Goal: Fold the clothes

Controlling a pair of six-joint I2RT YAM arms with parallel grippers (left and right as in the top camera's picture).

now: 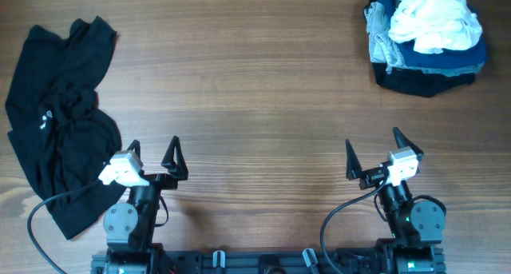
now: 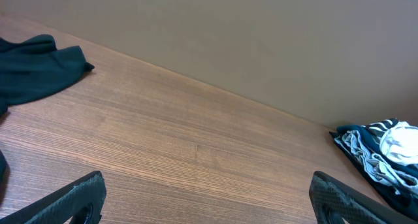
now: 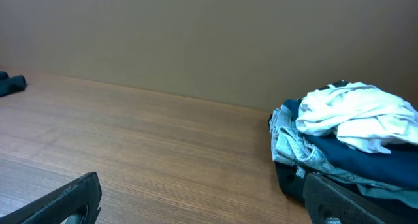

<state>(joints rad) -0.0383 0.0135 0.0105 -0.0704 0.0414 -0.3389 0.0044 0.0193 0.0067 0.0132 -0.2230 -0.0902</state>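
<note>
The clothes lie in two places. A black garment (image 1: pixel 64 122) is spread crumpled at the table's left, and its edge shows in the left wrist view (image 2: pixel 32 67). At the far right corner sits a pile (image 1: pixel 427 62) of blue, grey and black garments with a crumpled white garment (image 1: pixel 435 18) on top; the right wrist view shows it too (image 3: pixel 359 113). My left gripper (image 1: pixel 153 146) stands open near the front edge, just right of the black garment, nothing between its fingers (image 2: pixel 78 198). My right gripper (image 1: pixel 373 142) is open and empty at the front right, well short of the pile.
Bare wooden tabletop (image 1: pixel 255 90) stretches between the black garment and the pile. A plain beige wall (image 3: pixel 196 34) rises behind the table's far edge. Both arm bases and their cables (image 1: pixel 36 218) sit along the front edge.
</note>
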